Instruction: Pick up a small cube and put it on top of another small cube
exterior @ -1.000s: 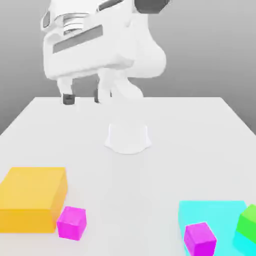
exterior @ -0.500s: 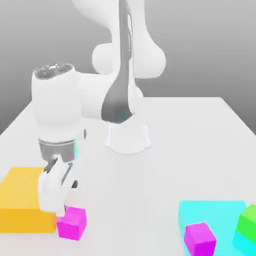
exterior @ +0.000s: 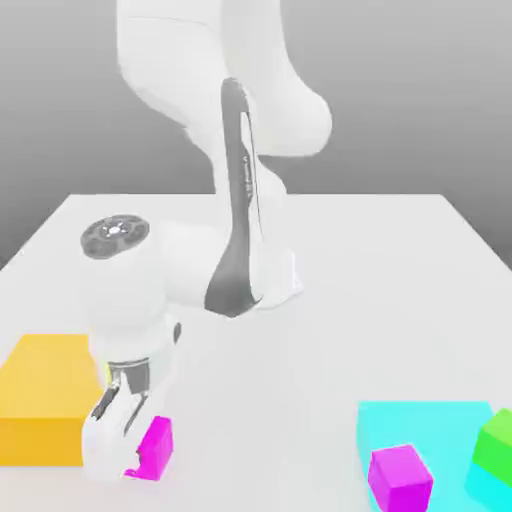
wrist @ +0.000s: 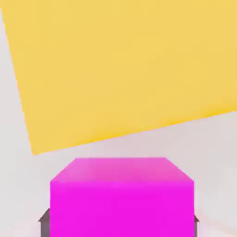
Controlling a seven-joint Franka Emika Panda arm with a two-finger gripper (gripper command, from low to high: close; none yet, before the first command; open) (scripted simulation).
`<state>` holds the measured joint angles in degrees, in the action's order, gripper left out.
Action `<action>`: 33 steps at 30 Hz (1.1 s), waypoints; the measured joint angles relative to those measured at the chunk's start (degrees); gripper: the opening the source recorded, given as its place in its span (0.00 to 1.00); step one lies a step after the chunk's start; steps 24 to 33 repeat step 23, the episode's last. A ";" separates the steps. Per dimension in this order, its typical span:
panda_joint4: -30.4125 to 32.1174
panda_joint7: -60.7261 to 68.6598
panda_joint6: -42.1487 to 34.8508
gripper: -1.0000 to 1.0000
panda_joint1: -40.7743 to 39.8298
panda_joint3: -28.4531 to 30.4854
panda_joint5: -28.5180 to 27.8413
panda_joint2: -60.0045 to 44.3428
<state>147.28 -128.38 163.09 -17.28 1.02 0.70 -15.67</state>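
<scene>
From out front, I see the gripper (exterior: 135,462) down around a magenta cube (exterior: 155,449) on the worktop (exterior: 300,370), near the orange block (exterior: 42,400). In the hand view, its fingers (wrist: 45,226) press both sides of that cube, gripping it.

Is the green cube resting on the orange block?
No, the green cube is over at the exterior view's right, by the cyan block, far from the orange block.

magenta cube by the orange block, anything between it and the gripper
Nothing visible: the fingers already sit against opposite sides of the magenta cube, and the orange block lies beside it, not between.
</scene>
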 joint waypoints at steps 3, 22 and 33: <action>0.36 0.75 -4.97 0.00 0.28 -0.68 -0.27 5.28; -18.36 28.82 -19.99 1.00 14.88 -18.85 -8.16 0.66; -18.36 28.82 -19.99 1.00 14.88 -18.85 -8.16 0.66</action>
